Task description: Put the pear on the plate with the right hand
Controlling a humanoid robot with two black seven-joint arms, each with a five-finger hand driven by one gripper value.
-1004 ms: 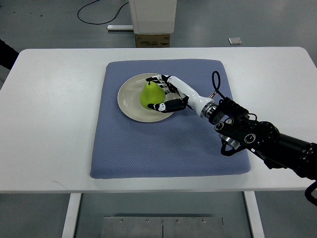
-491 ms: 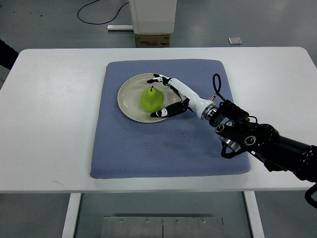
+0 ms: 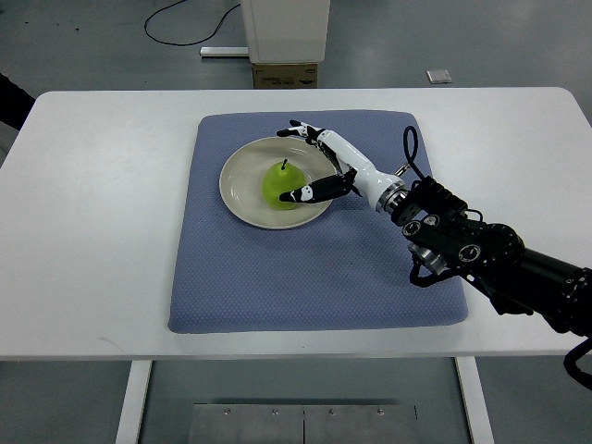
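One pear (image 3: pixel 280 184), one plate (image 3: pixel 242 188), one mat (image 3: pixel 277 268) (blue), one table (image 3: pixel 102 213), one robot hand (image 3: pixel 324 166)

**Even light, soft shadows over our bench**

We see the white table (image 3: pixel 102 231) under bright, diffuse overhead light with a cool cast, its top near glare but not blown out. Shadows stay faint: a thin one hugs the mat (image 3: pixel 314 268), and a soft one sits beneath the right hand (image 3: pixel 319 166). Focus holds sharp across the frame. The table's far edge bows slightly, hinting at wide-angle distortion.
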